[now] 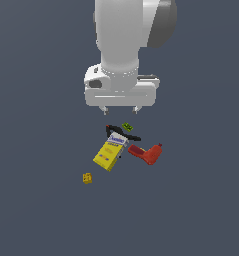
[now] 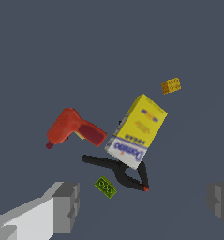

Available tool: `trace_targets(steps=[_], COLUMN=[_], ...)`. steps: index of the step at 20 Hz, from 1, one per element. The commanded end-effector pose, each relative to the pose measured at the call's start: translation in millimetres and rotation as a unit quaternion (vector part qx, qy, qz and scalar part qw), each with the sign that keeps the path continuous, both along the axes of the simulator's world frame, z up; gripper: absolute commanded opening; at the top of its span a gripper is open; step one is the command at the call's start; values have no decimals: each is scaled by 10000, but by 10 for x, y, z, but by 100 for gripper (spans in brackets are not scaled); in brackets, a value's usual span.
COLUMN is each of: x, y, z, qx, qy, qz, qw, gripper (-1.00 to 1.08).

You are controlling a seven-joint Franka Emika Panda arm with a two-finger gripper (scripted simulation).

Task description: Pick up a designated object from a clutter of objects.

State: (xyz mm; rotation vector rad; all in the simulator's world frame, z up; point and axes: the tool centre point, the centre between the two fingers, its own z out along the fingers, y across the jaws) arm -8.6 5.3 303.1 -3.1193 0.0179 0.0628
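Items I count on the dark grey surface [image 1: 36, 210]:

1. Red drill [image 1: 146, 152]: L-shaped, lying flat at the exterior view's right edge of the group, its handle just beside the box's labelled end. Nothing lies on it.
2. Yellow box [image 1: 108, 151]: lying flat and skewed, white-blue label at the end nearest the arm. I see it closed; I cannot tell what is in it.
3. Black curved piece [image 1: 122, 134]: thin, partly under the box's labelled end, one tip reaching toward the drill.
4. Green piece [image 1: 127, 126]: tiny, just beyond the black piece, apart from the box.
5. Yellow cube [image 1: 87, 178]: alone, well apart from the group on the exterior view's left.

End effector [image 1: 120, 108]: fingers [image 2: 62, 206] spread wide, holding nothing. I have it hanging above the surface over the green piece and the black piece. The drill lies off to the exterior view's right of it and lower down, touching neither finger.
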Motion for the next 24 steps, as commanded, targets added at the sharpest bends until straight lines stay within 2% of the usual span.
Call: trace_targets(steps=[1, 13, 24], x=[0, 23, 114], y=[0, 2, 191], z=[0, -38, -254], qx=[0, -31, -117], qy=[0, 13, 227], qz=[0, -86, -487], qw=[10000, 10000, 9985], gripper=[108, 108, 108])
